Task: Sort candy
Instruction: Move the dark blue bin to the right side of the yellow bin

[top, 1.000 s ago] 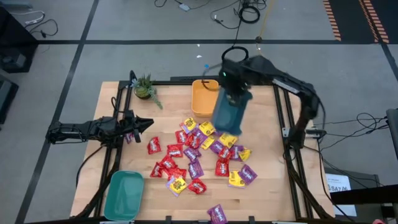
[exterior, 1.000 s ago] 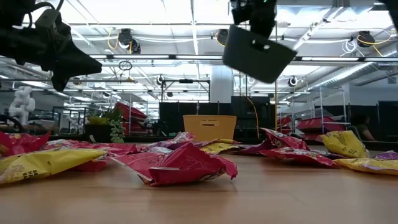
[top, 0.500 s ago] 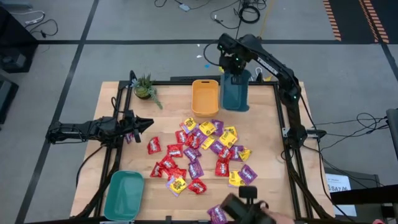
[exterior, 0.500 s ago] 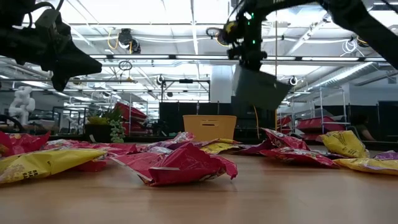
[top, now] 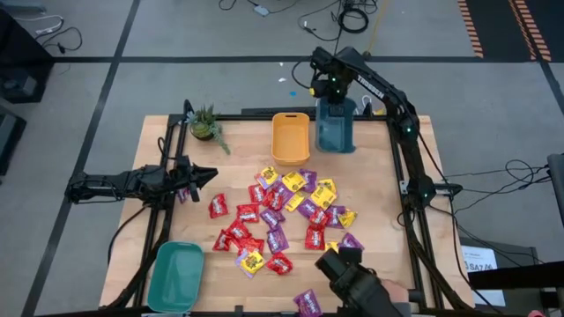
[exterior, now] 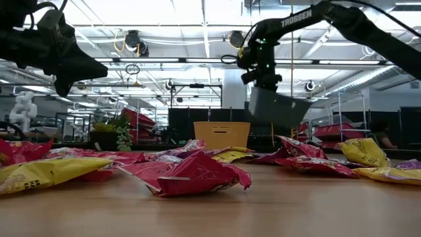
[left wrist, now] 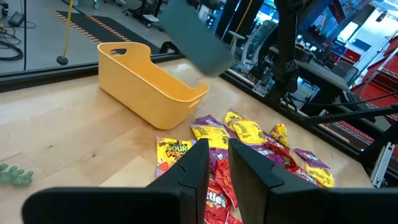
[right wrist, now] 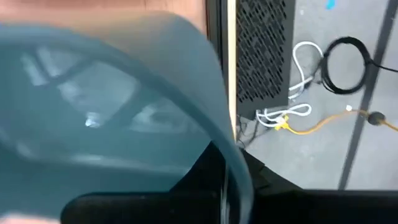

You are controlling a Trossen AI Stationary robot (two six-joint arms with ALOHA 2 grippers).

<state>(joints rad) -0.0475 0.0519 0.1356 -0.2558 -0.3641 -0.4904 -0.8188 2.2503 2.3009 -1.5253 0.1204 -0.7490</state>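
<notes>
Looks like bin setup, not actual sorting yet. Right hand [top: 333, 95] clamped on the rim of a dark teal bin [top: 335, 128], hanging it tilted just above the far end of the table [top: 370, 194], right beside the orange bin [top: 290, 138]. Candy packets [top: 282, 216] all loose in a heap mid-table, none binned. Left hand [left wrist: 213, 163] parked at the left edge, fingers narrow, holding nothing. Second teal bin [top: 176, 275] at the near-left corner. Probably next: level the bin, set it flat, let go, then start picking packets by colour.
</notes>
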